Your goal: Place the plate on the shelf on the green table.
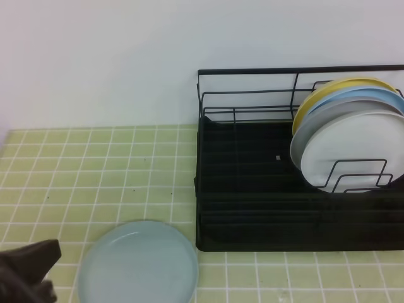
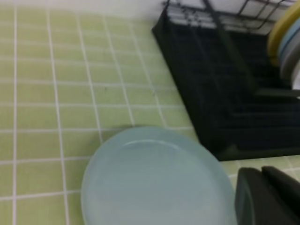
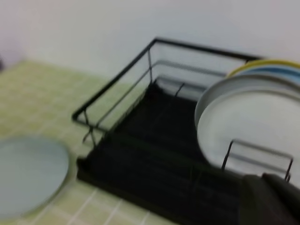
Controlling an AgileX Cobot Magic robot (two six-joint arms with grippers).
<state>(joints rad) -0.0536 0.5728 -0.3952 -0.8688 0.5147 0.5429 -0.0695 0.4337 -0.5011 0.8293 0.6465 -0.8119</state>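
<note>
The pale aqua plate [image 1: 137, 262] lies flat on the green table [image 1: 95, 164], just left of the shelf's front corner. The shelf [image 1: 252, 189] is a black wire rack with a tray base, and its left half holds nothing. My left gripper [image 1: 44, 252] hovers at the lower left, a little left of the plate and apart from it. In the left wrist view the plate [image 2: 154, 183] fills the lower middle and the shut left gripper [image 2: 260, 176] holds nothing. My right gripper [image 3: 262, 180] is shut and empty, near the shelf [image 3: 150, 154]; the plate [image 3: 28, 173] lies far left.
A yellow plate [image 1: 344, 85], a sky-blue plate [image 1: 369, 95] and a white-grey plate [image 1: 347, 148] stand upright in the dividers at the shelf's right end. A white wall rises behind the tiles. The tall wire back rail [image 1: 297, 71] runs along the shelf's far side.
</note>
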